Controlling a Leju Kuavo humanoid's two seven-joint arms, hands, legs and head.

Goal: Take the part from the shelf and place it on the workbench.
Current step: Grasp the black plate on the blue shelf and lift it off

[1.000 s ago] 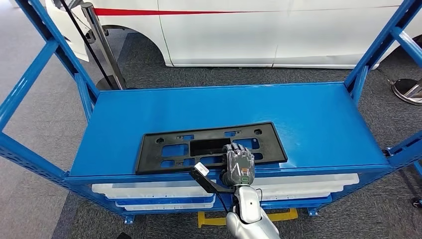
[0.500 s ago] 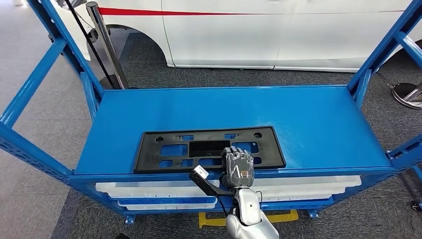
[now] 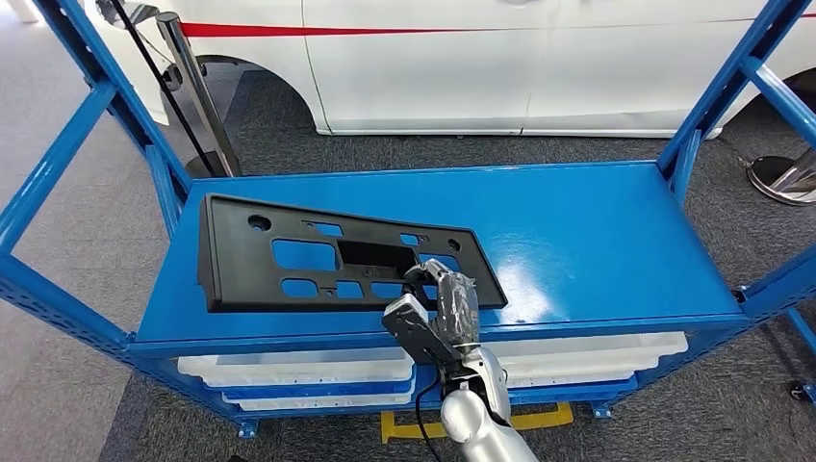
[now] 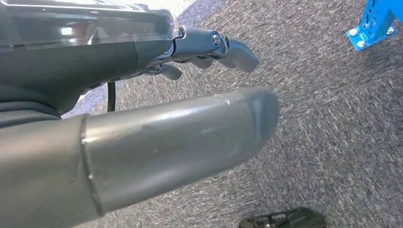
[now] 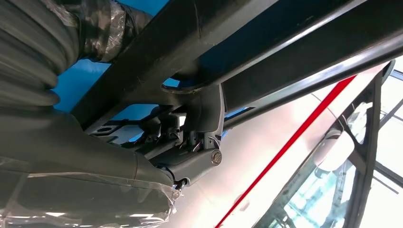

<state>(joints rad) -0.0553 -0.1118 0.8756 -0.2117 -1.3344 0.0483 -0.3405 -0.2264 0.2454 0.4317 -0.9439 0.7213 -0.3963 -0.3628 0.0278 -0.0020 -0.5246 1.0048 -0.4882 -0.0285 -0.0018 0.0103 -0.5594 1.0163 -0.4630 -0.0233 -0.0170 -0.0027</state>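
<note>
The part (image 3: 289,255) is a long black plastic plate with cut-outs. It is raised off the blue shelf top (image 3: 597,241) and tilted, its left end highest and nearest the camera. My right hand (image 3: 452,308) grips the plate's near edge toward its right end, at the shelf's front edge. In the right wrist view my fingers (image 5: 199,114) wrap around a bar of the plate (image 5: 266,42). My left hand (image 4: 190,95) hangs over grey carpet with its thumb straight, its fingers apart and nothing in it.
Blue uprights (image 3: 58,154) frame the shelf on both sides. White trays (image 3: 308,371) sit on the level below. A white car (image 3: 481,67) stands behind the shelf, a metal stand (image 3: 192,87) at the back left and a round steel base (image 3: 784,173) at the right.
The plate lay flat on the shelf before; now it is lifted, tilted and swung to the left in my right hand. The camera has shifted slightly.
</note>
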